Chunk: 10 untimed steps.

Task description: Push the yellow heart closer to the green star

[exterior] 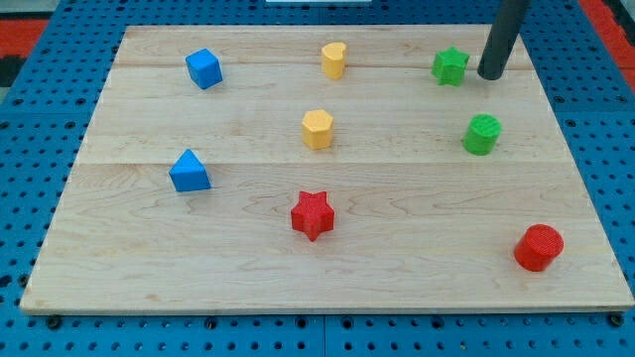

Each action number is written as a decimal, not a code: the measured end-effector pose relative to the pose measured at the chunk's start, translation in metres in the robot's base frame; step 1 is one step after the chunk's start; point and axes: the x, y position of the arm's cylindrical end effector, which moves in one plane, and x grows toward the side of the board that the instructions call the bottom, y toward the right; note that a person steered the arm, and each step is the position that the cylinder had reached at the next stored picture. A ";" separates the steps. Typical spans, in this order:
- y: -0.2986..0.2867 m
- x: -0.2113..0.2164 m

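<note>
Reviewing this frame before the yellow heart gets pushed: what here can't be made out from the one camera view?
- My tip: whether it touches the board under it; any gap is too small to tell.
- The rod's upper part and the arm: cut off by the view's top edge.
- The yellow heart: its lobes are too small and blurred to read clearly.

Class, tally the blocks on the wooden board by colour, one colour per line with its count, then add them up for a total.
Blue: 2, a cube and a triangular block
Yellow: 2, a heart and a hexagonal block
Green: 2, a star and a cylinder
Red: 2, a star and a cylinder
Total: 8 blocks
</note>
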 end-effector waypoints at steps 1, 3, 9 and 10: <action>-0.018 -0.019; -0.036 -0.051; -0.182 -0.070; -0.173 -0.074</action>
